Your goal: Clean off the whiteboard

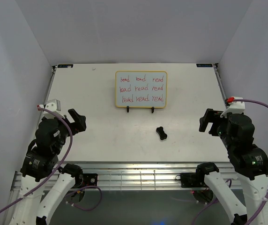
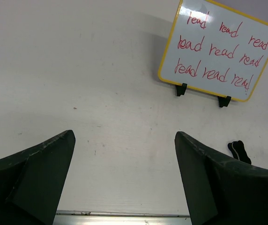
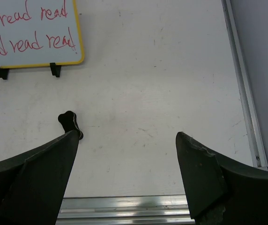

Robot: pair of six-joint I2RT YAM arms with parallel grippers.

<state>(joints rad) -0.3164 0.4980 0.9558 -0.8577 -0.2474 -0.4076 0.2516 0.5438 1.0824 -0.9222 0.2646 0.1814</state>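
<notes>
Whiteboard (image 1: 141, 89) upright on its black stand (image 1: 133, 110), three rows of red writing. Eraser (image 1: 161, 133) lies just in front of whiteboard. Left gripper (image 1: 79, 121) and right gripper (image 1: 209, 123) flank it, nearer, jaws wide, holding nothing.

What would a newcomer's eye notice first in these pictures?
The whiteboard, yellow-framed with three rows of red handwriting, stands at the far middle of the table. A small black eraser lies in front of it, slightly right. The left gripper and the right gripper hang open and empty near the table's sides.
</notes>
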